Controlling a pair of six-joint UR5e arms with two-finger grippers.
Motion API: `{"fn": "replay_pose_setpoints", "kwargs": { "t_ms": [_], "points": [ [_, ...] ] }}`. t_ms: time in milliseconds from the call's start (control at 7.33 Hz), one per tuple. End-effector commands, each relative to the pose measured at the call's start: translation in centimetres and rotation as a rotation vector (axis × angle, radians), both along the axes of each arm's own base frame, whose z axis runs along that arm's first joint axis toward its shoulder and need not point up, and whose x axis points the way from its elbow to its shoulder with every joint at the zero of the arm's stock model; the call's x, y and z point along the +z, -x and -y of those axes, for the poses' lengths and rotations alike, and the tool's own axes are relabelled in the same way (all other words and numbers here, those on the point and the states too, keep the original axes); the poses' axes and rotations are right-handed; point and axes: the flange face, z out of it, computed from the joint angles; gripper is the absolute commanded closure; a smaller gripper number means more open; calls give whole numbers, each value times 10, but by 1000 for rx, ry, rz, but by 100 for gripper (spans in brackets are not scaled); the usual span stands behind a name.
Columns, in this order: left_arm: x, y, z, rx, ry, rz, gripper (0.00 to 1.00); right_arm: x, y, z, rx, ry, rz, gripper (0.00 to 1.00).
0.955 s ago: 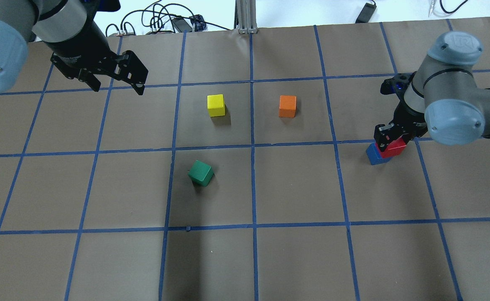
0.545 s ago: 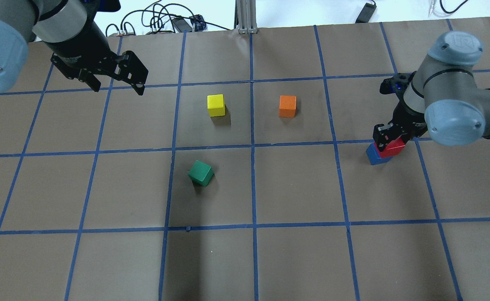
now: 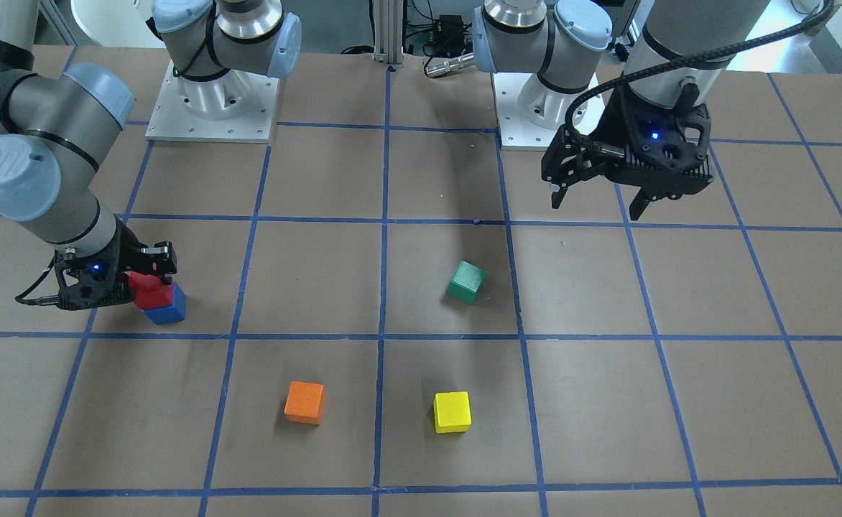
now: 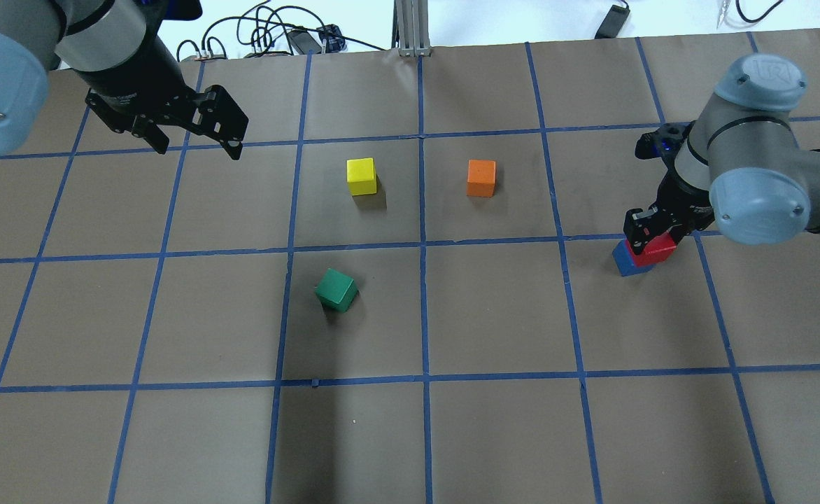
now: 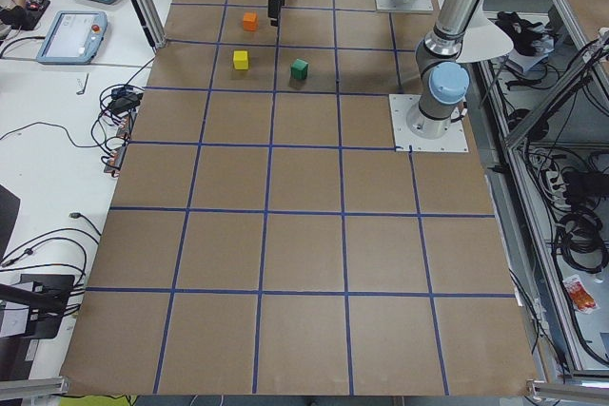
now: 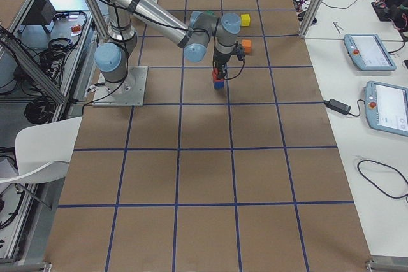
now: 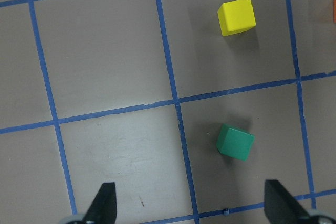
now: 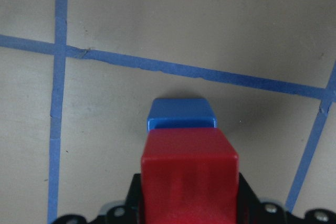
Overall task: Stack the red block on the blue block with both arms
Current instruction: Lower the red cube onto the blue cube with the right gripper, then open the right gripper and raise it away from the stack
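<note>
Red block edged further over matte blue block.

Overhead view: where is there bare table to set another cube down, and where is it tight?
Bare: the whole near row of squares below the small green cube, and the squares between it and the small blue block. Tight: at the red block atop the blue one, clamped by the right gripper. The yellow cube and orange cube sit in the squares beyond.
</note>
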Motion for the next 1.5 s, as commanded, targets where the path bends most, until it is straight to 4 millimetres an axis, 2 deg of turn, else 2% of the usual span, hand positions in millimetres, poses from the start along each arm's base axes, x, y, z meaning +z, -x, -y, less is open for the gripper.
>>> {"fn": "replay_pose_setpoints", "kwargs": {
  "t_ms": [0,136,273,409,682,955,1227,1364],
  "points": [
    [1,0,-1,0,3,0,0,0,0,0,-2,1,0,16],
    [0,0,0,0,0,0,0,1,0,1,-3,2,-2,14],
    [1,0,1,0,3,-1,0,6,1,3,-3,13,-7,5],
    [0,0,0,0,0,0,0,22,2,11,-4,46,-16,0],
    [2,0,1,0,5,-3,0,70,8,35,-9,44,-18,0],
    [3,0,0,0,8,-3,0,130,4,51,-93,11,-7,0],
    [1,0,1,0,3,-3,0,183,-23,51,-106,0,-9,0],
    [3,0,0,0,6,-3,0,202,-49,48,-153,15,-18,0]
  ]
}}
